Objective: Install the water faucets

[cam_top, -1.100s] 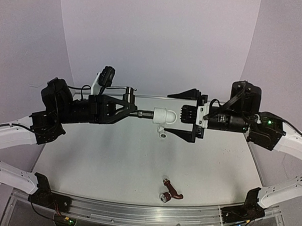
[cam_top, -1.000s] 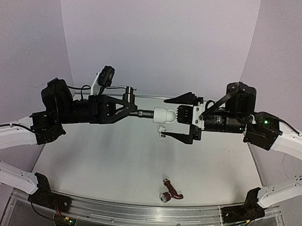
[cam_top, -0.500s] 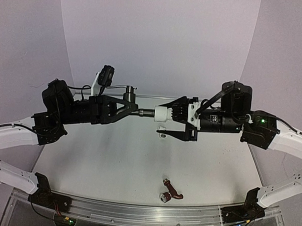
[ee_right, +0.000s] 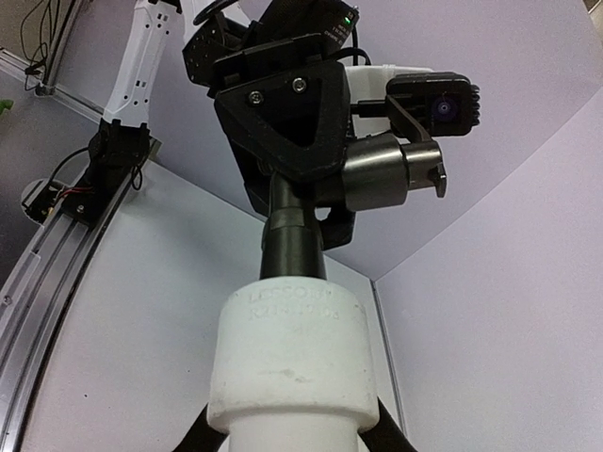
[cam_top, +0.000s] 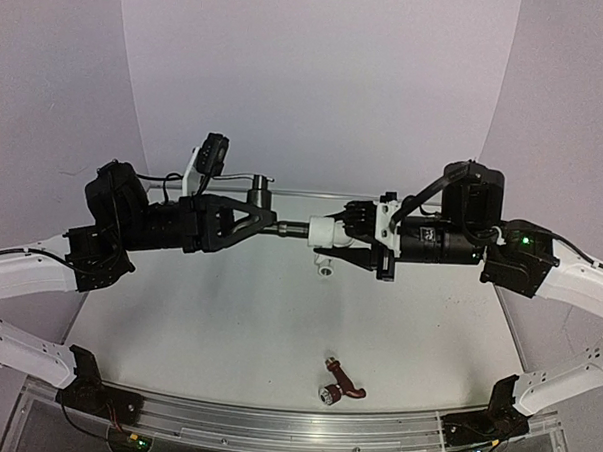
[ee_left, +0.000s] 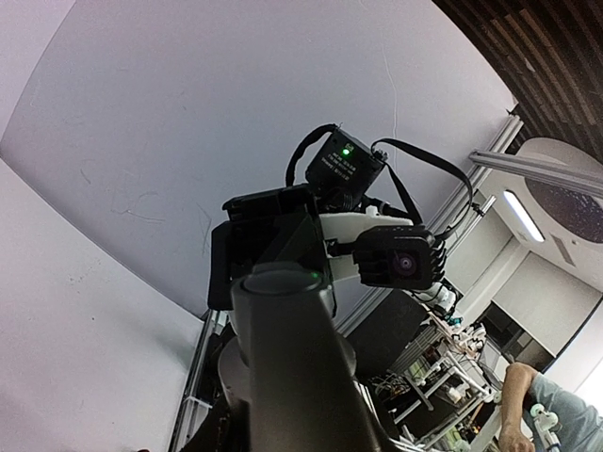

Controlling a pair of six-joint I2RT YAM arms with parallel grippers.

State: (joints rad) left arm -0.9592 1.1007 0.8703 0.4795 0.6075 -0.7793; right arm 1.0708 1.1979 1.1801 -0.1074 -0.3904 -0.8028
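Two arms meet nose to nose, high over the tabletop (cam_top: 227, 323), and all the action is in the middle! The left tool (cam_top: 267, 222) is clamped tight on the dark grey faucet (cam_top: 284, 225), whose handle part sticks up beside the fingers while the stem points right. That stem runs straight into the mouth of the white elbow fitting (cam_top: 324, 230), and the right wrist view shows the dark stem seated in the white collar. The right tool (cam_top: 343, 234) has its fingers closed in on the far end of that fitting, both touching its sides. The fitting's other opening points down at the tabletop. Near the front edge, well apart from all that, the reddish-brown faucet (cam_top: 341, 386) lies loose on the tabletop, silvery end toward the far side, nothing touching it
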